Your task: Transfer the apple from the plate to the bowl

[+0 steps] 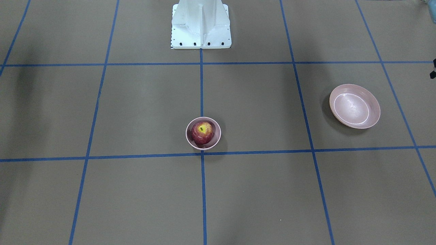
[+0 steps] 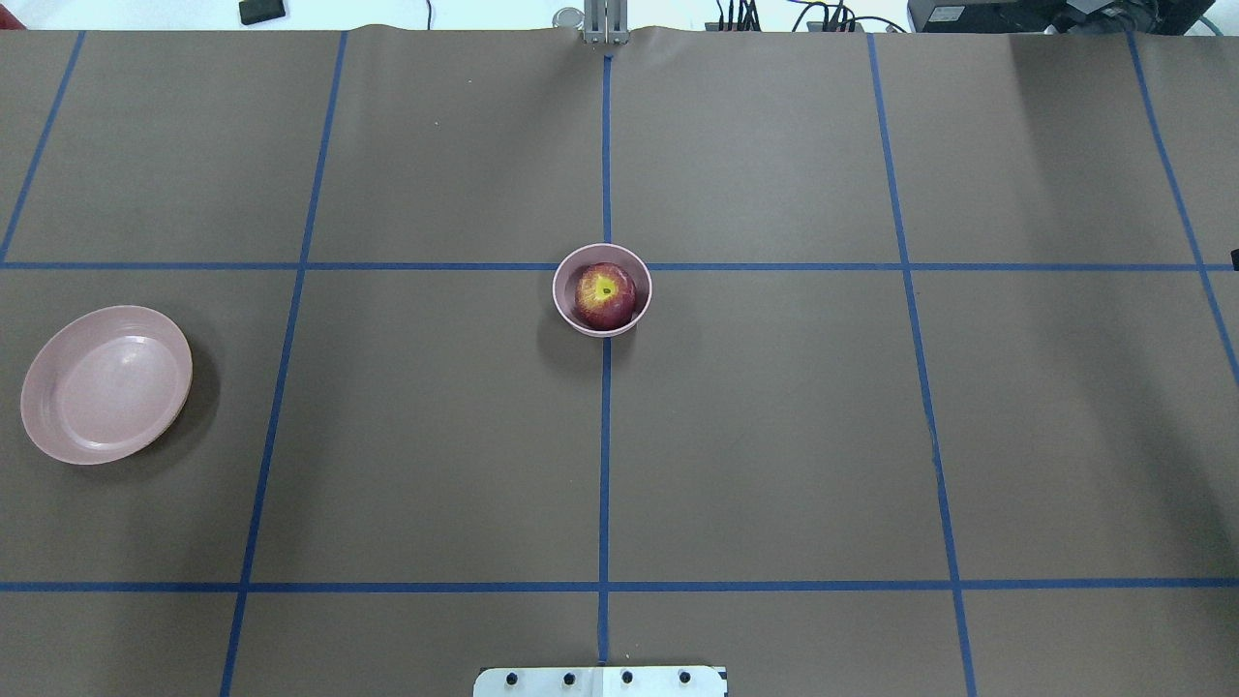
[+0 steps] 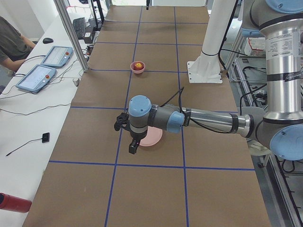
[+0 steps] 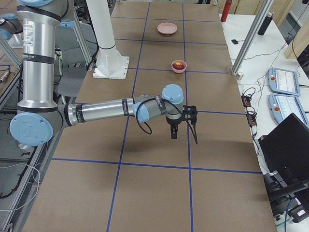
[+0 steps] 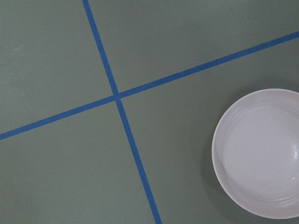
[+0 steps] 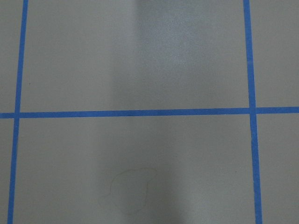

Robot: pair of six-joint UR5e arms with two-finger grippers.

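Observation:
The dark red apple [image 1: 202, 132] with its yellow stem patch lies in the small deep pink bowl [image 1: 204, 147] at the table's middle; both also show in the overhead view, apple [image 2: 605, 293] in bowl [image 2: 581, 324]. The wide pink plate [image 2: 105, 384] stands empty on my left side, and shows in the left wrist view [image 5: 259, 151]. My left gripper [image 3: 132, 144] hangs above the table beside the plate [image 3: 152, 138]. My right gripper [image 4: 184, 133] hangs over bare table, far from the bowl [image 4: 179, 68]. Both grippers show only in the side views, and they are open.
The robot's white base [image 1: 201, 25] stands at the table's robot-side edge. Blue tape lines [image 2: 605, 436] divide the brown table into squares. Operator tablets [image 3: 42, 68] and a person sit beyond the far edge. A red bottle [image 3: 14, 202] lies off the table's end.

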